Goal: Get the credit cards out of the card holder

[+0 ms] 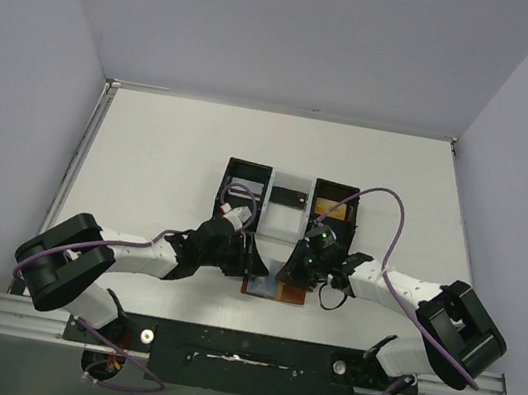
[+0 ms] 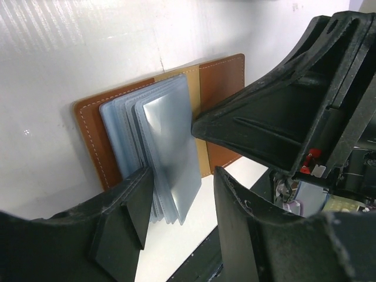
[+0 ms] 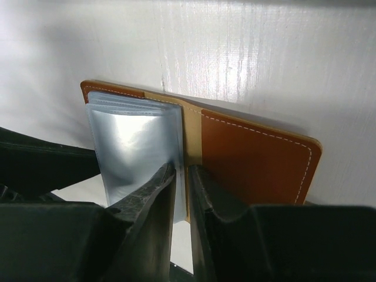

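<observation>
Brown leather card holder [image 3: 258,158] lies open. Left gripper [image 2: 182,176] jaws are apart by the plastic sleeves [image 2: 167,141], right gripper [image 3: 182,170] is nearly closed at their edge, can't tell if it's pinching.

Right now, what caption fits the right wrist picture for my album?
Right claw, nearly closed, at the edge of the blue-grey plastic sleeves of an open brown leather card holder.
</observation>
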Robot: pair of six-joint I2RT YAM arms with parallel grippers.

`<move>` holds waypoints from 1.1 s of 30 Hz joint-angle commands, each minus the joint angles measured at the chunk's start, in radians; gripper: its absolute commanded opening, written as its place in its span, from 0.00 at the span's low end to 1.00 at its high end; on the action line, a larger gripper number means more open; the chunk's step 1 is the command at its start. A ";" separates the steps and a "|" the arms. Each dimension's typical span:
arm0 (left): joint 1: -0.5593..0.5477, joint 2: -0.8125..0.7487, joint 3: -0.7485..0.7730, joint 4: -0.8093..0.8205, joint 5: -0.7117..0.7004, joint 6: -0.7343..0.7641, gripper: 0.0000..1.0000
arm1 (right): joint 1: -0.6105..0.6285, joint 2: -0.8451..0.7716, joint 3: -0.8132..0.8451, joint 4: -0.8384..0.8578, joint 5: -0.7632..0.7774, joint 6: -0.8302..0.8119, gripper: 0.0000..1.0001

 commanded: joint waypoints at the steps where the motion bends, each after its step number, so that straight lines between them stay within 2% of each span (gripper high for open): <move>1: 0.000 -0.029 0.021 0.079 0.040 0.002 0.42 | 0.013 0.015 -0.028 0.027 0.029 0.032 0.16; 6: 0.011 -0.016 0.003 0.127 0.054 -0.025 0.37 | 0.012 0.000 -0.054 0.064 0.024 0.055 0.19; 16: 0.031 0.056 0.016 0.299 0.205 -0.094 0.35 | 0.010 -0.014 -0.060 0.128 0.000 0.074 0.19; 21: 0.035 0.023 0.032 0.108 0.135 -0.046 0.34 | 0.002 -0.049 -0.074 0.124 0.012 0.085 0.19; 28: 0.042 0.027 0.039 0.121 0.143 -0.040 0.34 | -0.007 -0.141 -0.088 0.163 0.003 0.082 0.22; 33: 0.043 0.060 0.044 0.176 0.162 -0.059 0.34 | -0.018 -0.181 -0.041 0.092 0.013 0.056 0.24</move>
